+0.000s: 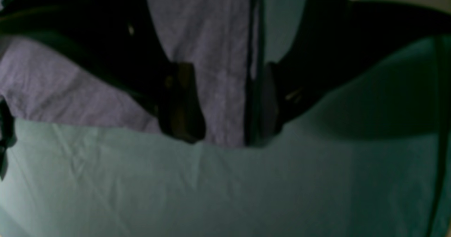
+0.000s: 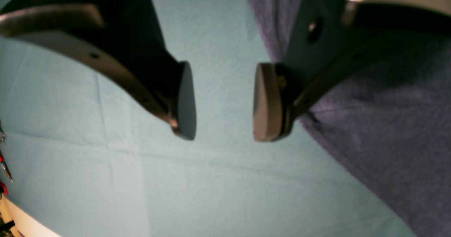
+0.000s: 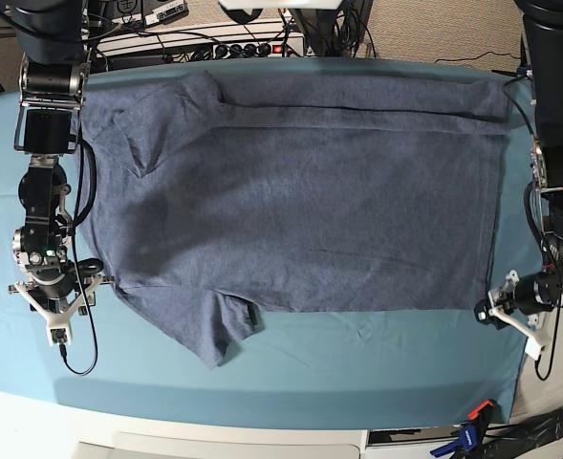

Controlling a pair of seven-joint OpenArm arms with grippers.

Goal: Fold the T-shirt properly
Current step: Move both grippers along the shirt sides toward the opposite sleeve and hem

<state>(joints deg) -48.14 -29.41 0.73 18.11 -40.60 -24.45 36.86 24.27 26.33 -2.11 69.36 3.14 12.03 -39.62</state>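
The blue-grey T-shirt (image 3: 300, 191) lies spread flat on the teal table cloth (image 3: 357, 363), its plain side up, neck end at the left and hem at the right; no lettering shows. My left gripper (image 1: 225, 104) is open at the shirt's near right hem corner (image 1: 222, 89), with a strip of fabric between the jaws; it also shows in the base view (image 3: 493, 311). My right gripper (image 2: 223, 103) is open and empty over bare teal cloth, just beside the shirt's edge (image 2: 387, 124). In the base view it (image 3: 63, 292) is near the front sleeve (image 3: 214, 330).
A power strip and cables (image 3: 233, 48) run along the table's back edge. A blue and orange clamp (image 3: 467, 435) sits at the front right corner. Both arms' columns (image 3: 47, 86) (image 3: 558, 76) stand at the table's sides. The white table front (image 3: 214, 435) lies below the cloth.
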